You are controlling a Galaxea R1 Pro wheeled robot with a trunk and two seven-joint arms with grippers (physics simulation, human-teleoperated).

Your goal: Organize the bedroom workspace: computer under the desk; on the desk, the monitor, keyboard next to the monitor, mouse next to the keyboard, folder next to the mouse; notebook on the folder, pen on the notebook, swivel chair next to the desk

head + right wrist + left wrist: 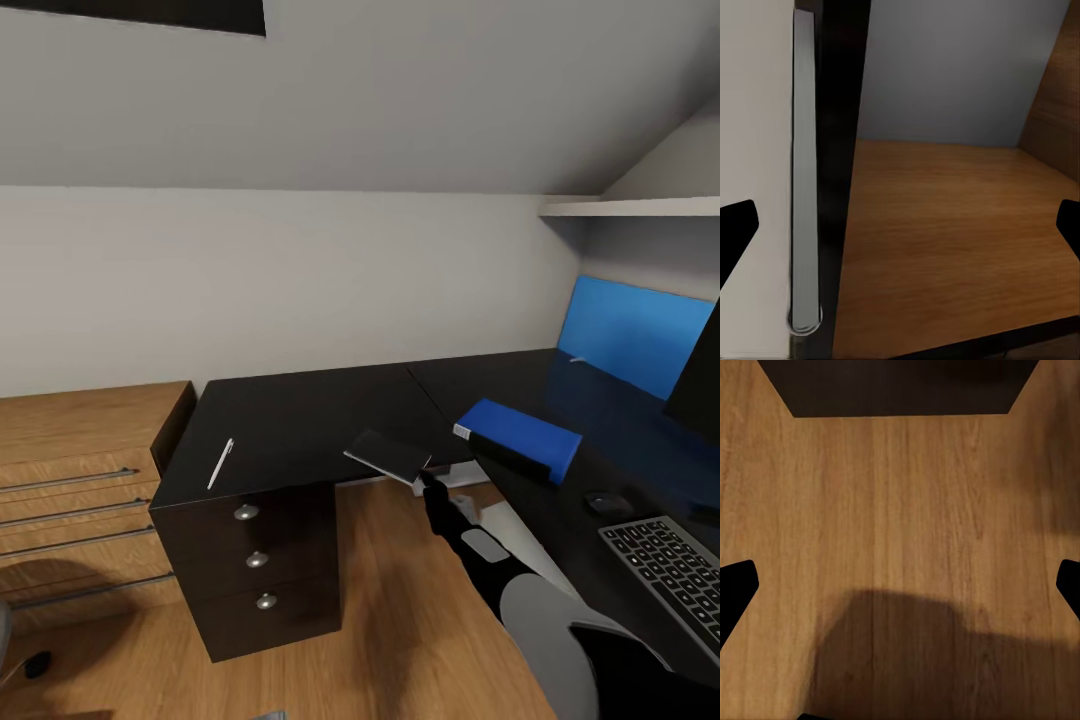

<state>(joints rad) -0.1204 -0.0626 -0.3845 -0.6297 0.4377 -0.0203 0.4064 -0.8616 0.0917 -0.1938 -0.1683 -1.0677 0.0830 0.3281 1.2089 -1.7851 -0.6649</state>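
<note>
Head view: one black desk (300,420), bearing one monitor (700,385) at 3 o'clock, one keyboard (672,575), one blue folder (520,435), one dark notebook (385,452) at folder's 9 o'clock, one mouse (607,503), one white pen (220,463). Right gripper (428,482) just beside notebook, spread wide; left gripper (900,585) spread wide over wood floor (900,510).

My right gripper (900,225) has its two dark fingertips (735,225) spread wide apart with nothing between them. Past them I see a thin grey slab edge-on (805,172) against a black panel (840,150), then warm wood floor (945,247) running to a pale wall (952,67).
</note>
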